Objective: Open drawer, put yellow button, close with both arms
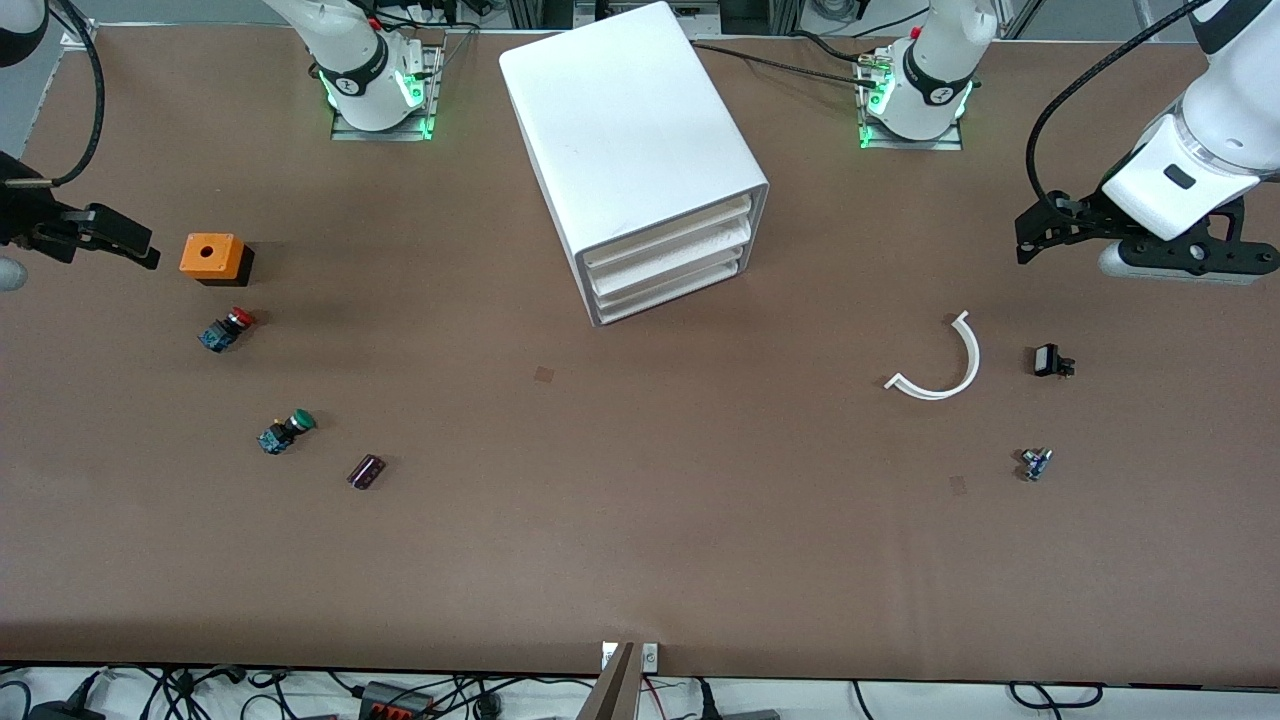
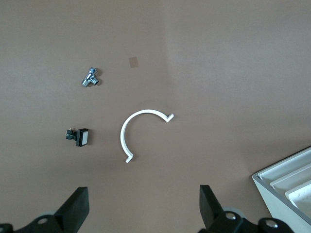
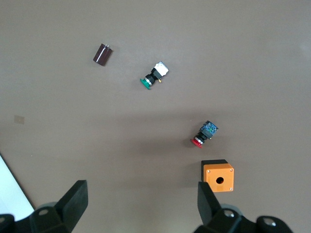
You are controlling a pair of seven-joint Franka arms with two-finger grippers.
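Observation:
The white cabinet (image 1: 630,120) stands at the middle of the table with all three drawers shut. The top drawer (image 1: 665,228) is shut. A corner of the cabinet also shows in the left wrist view (image 2: 291,179). The yellow button is in view at the right arm's end. My left gripper (image 1: 1040,235) hangs open and empty over the table at the left arm's end; it shows in the left wrist view (image 2: 143,199). My right gripper (image 1: 120,240) hangs open and empty at the right arm's end beside the yellow button; it shows in the right wrist view (image 3: 141,196).
At the right arm's end lie the yellow button, a red-capped button (image 1: 226,329), a green-capped button (image 1: 286,431) and a dark cylinder (image 1: 366,471). At the left arm's end lie a white curved strip (image 1: 940,365), a black switch (image 1: 1050,361) and a small metal part (image 1: 1036,463).

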